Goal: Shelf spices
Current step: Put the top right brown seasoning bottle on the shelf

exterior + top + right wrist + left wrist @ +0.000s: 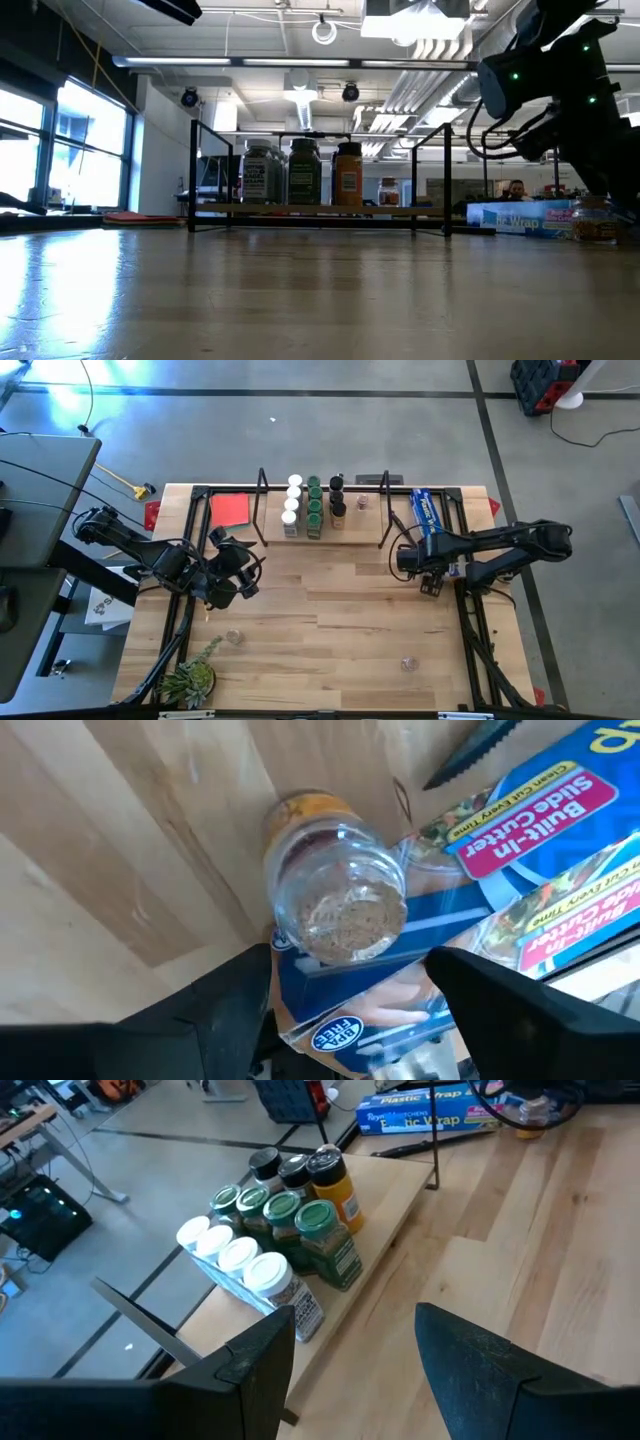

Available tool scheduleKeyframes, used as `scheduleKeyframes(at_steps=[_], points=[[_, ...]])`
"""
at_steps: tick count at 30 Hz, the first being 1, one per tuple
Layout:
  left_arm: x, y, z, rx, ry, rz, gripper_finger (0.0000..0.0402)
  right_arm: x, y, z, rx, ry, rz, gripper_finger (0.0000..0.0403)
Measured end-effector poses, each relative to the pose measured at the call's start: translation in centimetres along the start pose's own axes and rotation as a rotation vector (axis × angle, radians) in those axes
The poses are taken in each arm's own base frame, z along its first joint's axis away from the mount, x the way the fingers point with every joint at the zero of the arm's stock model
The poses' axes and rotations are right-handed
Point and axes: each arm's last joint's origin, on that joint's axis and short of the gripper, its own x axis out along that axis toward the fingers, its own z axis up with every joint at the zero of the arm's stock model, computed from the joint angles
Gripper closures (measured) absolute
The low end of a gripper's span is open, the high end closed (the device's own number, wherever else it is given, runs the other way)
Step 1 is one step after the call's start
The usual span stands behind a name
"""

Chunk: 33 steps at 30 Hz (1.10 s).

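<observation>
1. Wooden table (pixel 330 620) with the shelf (pixel 322 538) at its far edge, most spices (pixel 305 510) racked in rows.
2. Left gripper (pixel 232 572) waits near the shelf's left end, jaws apart, empty.
3. Right gripper (pixel 350 990), jaws spread, hovers over a clear-topped jar (pixel 338 910) beside the blue box (pixel 432 515); picking it up likely comes next: descend, close.

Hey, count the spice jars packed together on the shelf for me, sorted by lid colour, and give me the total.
Cluster on the shelf, seen from the left wrist view:
white-lid jars: 4
green-lid jars: 4
black-lid jars: 3
Total: 11
</observation>
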Motion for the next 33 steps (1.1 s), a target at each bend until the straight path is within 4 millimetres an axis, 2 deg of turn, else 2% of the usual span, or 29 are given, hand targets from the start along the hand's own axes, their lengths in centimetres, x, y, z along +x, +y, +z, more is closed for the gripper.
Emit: scheduleKeyframes(at_steps=[12, 21, 24, 27, 33], points=[[0.0, -0.1, 0.0, -0.005, 0.023, -0.039, 0.02, -0.2, 1.0, 1.4, -0.001, -0.141, 0.1, 0.0122], [0.0, -0.2, 0.0, -0.025, 0.026, -0.05, 0.02, -0.3, 1.3, 1.2, -0.02, -0.143, 0.076, 0.0122], [0.0, -0.3, 0.1, -0.04, 0.021, -0.062, 0.02, -0.3, 1.3, 1.2, 0.027, -0.15, 0.074, 0.0122], [0.0, -0.4, 0.2, -0.04, 0.017, -0.069, 0.02, -0.5, 1.5, 2.0, 0.084, -0.239, 0.08, 0.0122], [0.0, -0.4, 0.3, -0.04, 0.015, -0.08, 0.02, -0.6, 1.4, 2.8, 0.095, -0.307, 0.094, 0.0132]])
